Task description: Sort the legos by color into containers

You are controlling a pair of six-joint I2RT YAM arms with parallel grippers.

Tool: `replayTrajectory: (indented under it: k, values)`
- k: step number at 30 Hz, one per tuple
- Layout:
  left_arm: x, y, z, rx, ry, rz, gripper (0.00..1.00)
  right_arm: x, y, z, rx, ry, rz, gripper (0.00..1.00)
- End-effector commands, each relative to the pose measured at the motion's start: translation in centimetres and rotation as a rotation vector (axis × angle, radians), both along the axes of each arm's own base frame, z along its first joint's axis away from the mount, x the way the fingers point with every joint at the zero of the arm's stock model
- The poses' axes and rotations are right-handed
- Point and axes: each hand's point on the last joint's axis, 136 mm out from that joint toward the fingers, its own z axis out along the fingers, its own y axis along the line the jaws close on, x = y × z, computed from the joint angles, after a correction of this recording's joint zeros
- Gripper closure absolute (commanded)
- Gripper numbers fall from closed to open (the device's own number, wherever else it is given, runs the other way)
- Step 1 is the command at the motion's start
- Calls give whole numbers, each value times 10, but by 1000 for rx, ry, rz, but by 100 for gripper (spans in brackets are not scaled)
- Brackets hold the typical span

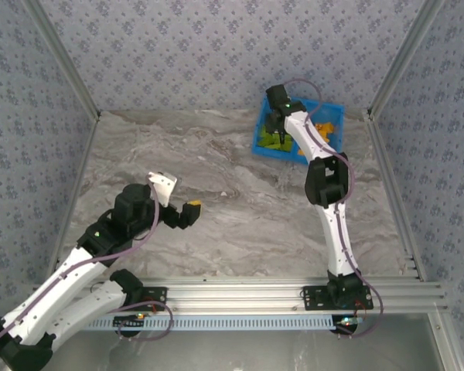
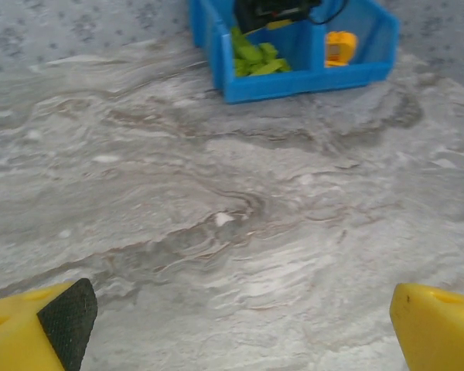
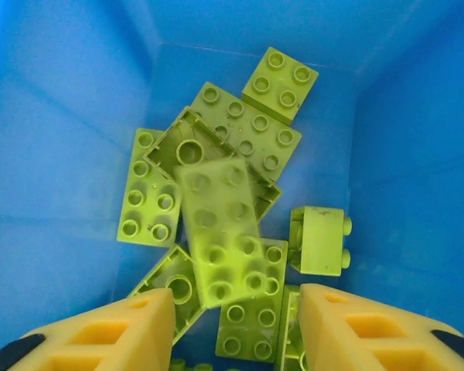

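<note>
Lime green legos [image 3: 216, 139] lie heaped in the left compartment of the blue tray [image 1: 334, 105], which sits at the upper right of the top view. The right gripper [image 1: 274, 124] hangs directly over that heap. In the right wrist view the right gripper [image 3: 233, 297] stands partly open, its yellow fingers [image 3: 127, 332] at the bottom edge of the frame, and a blurred lime green brick [image 3: 220, 232] lies in the gap just beyond their tips. The gap is wider than the brick and neither pad touches it, so I judge the brick loose and the gripper empty. The blur suggests the brick is dropping onto the pile. Its long axis runs from top to bottom of that frame, tilted a little to the right, roughly square to the line between the two fingers. Orange legos [image 2: 340, 46] show in the right compartment past the central divider, so the two colours are kept apart. The left gripper [image 1: 184, 207] hovers at the lower left of the top view over the bare marble surface [image 2: 216, 193], well apart from the tray. Its jaws are spread as wide as they go, with nothing between them. The right arm is much the nearer to the tray, so any further move there falls to it.
</note>
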Motion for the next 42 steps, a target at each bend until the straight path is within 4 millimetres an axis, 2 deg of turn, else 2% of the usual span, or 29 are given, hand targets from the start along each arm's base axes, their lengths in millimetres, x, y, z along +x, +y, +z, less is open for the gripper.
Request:
replayTrajectory:
  k: [1, 4, 7, 9, 13, 14, 15, 16, 17, 21, 24, 25, 27, 29, 30, 31, 32, 33, 34, 35, 37, 38, 39, 40, 41, 42]
  values:
    - [15, 19, -2, 19, -55, 136, 1, -11, 7, 61, 28, -68, 43, 48]
    - [32, 38, -5, 67, -140, 267, 1, -27, 7, 85, 30, -102, 47, 49]
    - [50, 71, -10, 160, -264, 463, 1, -58, 5, 106, 30, -155, 44, 49]
    - [58, 94, -19, 255, -320, 566, 1, -87, -3, 123, 24, -226, 30, 48]
    - [65, 139, -42, 367, -296, 713, 1, -152, -35, 131, 20, -366, -20, 41]
    - [66, 148, -49, 375, -291, 738, 1, -170, -45, 128, 7, -397, -31, 37]
    - [67, 157, -56, 369, -288, 769, 1, -187, -56, 117, -16, -414, -40, 32]
    - [67, 163, -61, 354, -284, 789, 1, -199, -64, 115, -31, -441, -50, 27]
    - [69, 168, -70, 337, -267, 800, 1, -213, -76, 100, -68, -438, -63, 23]
    - [84, 175, -97, 257, -214, 773, 1, -249, -120, 71, -220, -467, -143, 16]
    - [99, 173, -108, 231, -209, 745, 1, -258, -137, 59, -315, -560, -116, 13]
    - [103, 175, -112, 228, -206, 751, 1, -258, -142, 54, -318, -600, -117, 9]
    - [118, 173, -112, 222, -207, 736, 1, -258, -173, 30, -285, -616, -222, 0]
    - [134, 170, -113, 217, -218, 724, 1, -254, -200, 2, -247, -523, -322, 0]
    - [143, 169, -114, 223, -219, 716, 1, -248, -207, -7, -252, -512, -345, 0]
    - [151, 169, -115, 235, -219, 713, 1, -241, -208, -6, -279, -525, -339, 0]
    - [159, 170, -120, 240, -213, 707, 1, -233, -200, -5, -252, -552, -317, 0]
    - [166, 177, -129, 237, -179, 729, 1, -224, -195, -6, -269, -590, -265, 0]
    - [173, 184, -132, 221, -164, 754, 1, -219, -195, -17, -264, -558, -264, 0]
    - [175, 190, -138, 198, -104, 759, 1, -210, -189, -14, -291, -569, -212, 0]
    - [176, 194, -142, 133, -78, 733, 0, -209, -182, -19, -193, -560, -173, 0]
    - [175, 194, -144, 121, -80, 728, 0, -212, -179, -30, -133, -558, -107, 0]
    - [173, 192, -147, 112, -83, 712, 1, -209, -187, -31, -126, -622, -132, 0]
    - [173, 191, -150, 106, -97, 703, 1, -210, -185, -29, -134, -622, -127, 0]
    - [173, 190, -147, 95, -130, 701, 1, -211, -187, -37, -110, -532, -157, 0]
    - [172, 190, -150, 104, -94, 697, 1, -208, -185, -33, -155, -577, -133, 0]
